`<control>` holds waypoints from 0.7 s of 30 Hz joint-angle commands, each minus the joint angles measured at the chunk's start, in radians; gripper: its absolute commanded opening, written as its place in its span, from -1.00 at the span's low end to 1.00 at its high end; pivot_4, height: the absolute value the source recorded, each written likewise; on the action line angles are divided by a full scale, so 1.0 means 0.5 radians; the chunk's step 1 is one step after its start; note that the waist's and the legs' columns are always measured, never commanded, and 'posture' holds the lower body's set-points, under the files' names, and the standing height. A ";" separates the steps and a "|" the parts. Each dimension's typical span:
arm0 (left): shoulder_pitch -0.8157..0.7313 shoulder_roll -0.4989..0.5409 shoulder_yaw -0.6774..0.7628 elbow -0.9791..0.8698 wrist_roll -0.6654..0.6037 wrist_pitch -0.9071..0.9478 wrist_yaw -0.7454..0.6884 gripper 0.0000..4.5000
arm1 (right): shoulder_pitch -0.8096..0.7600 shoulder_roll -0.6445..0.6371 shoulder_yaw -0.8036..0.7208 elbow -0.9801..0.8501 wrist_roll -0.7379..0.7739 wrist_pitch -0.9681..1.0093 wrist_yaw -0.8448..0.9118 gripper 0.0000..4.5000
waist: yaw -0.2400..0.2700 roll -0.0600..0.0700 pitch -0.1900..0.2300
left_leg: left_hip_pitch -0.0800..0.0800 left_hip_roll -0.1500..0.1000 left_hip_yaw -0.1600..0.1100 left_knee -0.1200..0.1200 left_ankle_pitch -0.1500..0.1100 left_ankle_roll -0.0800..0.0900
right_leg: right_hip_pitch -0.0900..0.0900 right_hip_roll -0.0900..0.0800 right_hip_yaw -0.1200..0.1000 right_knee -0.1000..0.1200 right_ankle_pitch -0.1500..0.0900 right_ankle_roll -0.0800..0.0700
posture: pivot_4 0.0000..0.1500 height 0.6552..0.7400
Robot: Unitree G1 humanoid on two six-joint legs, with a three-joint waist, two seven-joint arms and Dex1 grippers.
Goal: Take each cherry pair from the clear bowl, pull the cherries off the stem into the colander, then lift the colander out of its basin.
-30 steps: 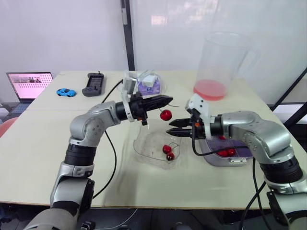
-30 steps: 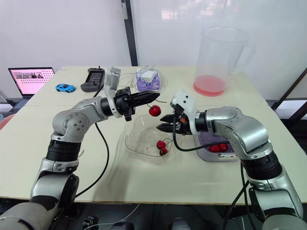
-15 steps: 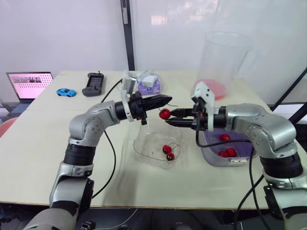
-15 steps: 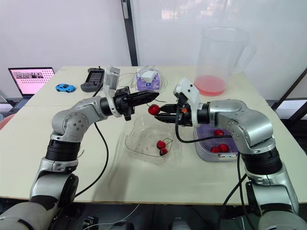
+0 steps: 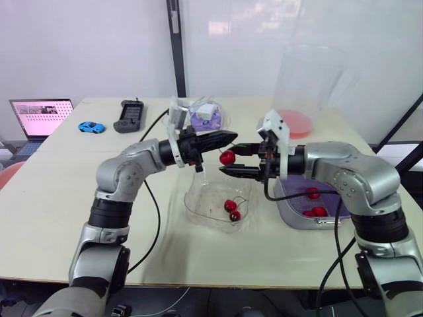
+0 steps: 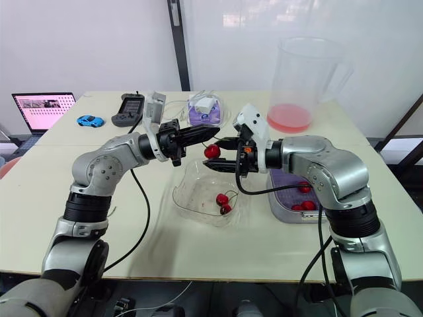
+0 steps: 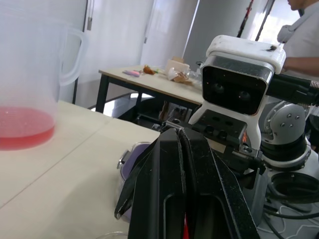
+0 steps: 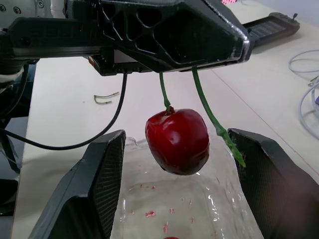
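Observation:
My left gripper point(image 5: 230, 137) is shut on a cherry stem, above the clear bowl point(image 5: 193, 199). One red cherry point(image 5: 227, 158) hangs from that stem; the other stem branch point(image 8: 217, 127) is bare. My right gripper point(image 5: 232, 160) is open, with one finger behind and one in front of the hanging cherry point(image 8: 178, 141), not touching it. A cherry pair point(image 5: 231, 209) lies in the bowl. To the right, the purple colander point(image 5: 330, 196) sits in its grey basin point(image 5: 289, 215) with a few cherries point(image 5: 312, 192) inside.
A tall clear pitcher point(image 5: 307, 86) with pink liquid stands behind the colander. At the back are a purple box with a white charger point(image 5: 205, 113), a black controller point(image 5: 129, 116), a blue toy car point(image 5: 90, 127) and a laptop point(image 5: 39, 117).
My right gripper rose from beside the bowl and moved left, so its open fingers now bracket the hanging cherry. The left gripper held still with the stem.

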 commanded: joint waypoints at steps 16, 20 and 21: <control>-0.045 -0.010 0.045 -0.028 -0.002 -0.063 -0.003 -1.00 | -0.059 0.012 0.009 -0.026 -0.009 -0.031 -0.001 -0.45 | -0.001 0.000 0.000 | 0.000 0.000 0.000 0.000 0.000 0.000 | 0.000 0.000 0.000 0.000 0.000 0.000 | 1.00 0.84; -0.049 -0.008 0.048 -0.024 0.000 -0.066 -0.004 -1.00 | -0.005 -0.052 0.053 -0.033 -0.041 -0.016 0.045 -0.45 | 0.000 0.000 0.000 | 0.000 0.000 0.000 0.000 0.000 0.000 | 0.000 0.000 0.000 0.000 0.000 0.000 | 1.00 0.84; -0.049 -0.008 0.049 -0.022 -0.001 -0.067 -0.003 -1.00 | 0.014 -0.082 0.069 -0.037 -0.052 -0.013 0.062 -0.45 | 0.002 0.000 0.000 | 0.000 0.000 0.000 0.000 0.000 0.000 | 0.000 0.000 0.000 0.000 0.000 0.000 | 1.00 0.84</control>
